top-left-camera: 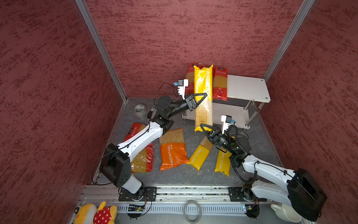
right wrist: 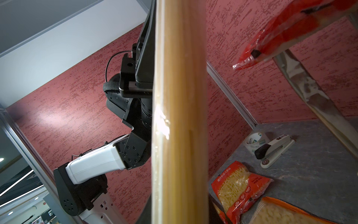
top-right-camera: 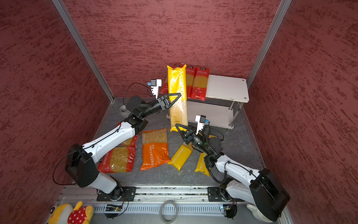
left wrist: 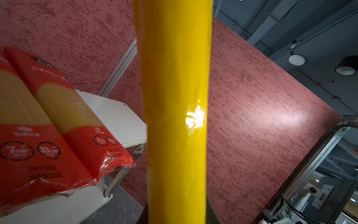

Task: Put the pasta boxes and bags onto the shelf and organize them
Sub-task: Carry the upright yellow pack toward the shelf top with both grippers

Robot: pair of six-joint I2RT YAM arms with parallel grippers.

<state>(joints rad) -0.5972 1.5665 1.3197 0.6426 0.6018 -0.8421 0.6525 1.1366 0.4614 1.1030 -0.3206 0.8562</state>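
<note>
Left wrist view and both top views: the left tool is clamped at mid-length on the upright yellow spaghetti pack, held just in front of the shelf, before the red spaghetti packs lying on its top tier. The right tool straddles the pack's lower end; whether its jaws press it cannot be told. The orange PASTATIME pack lies flat on the bench, farther in front of the shelf.
</note>
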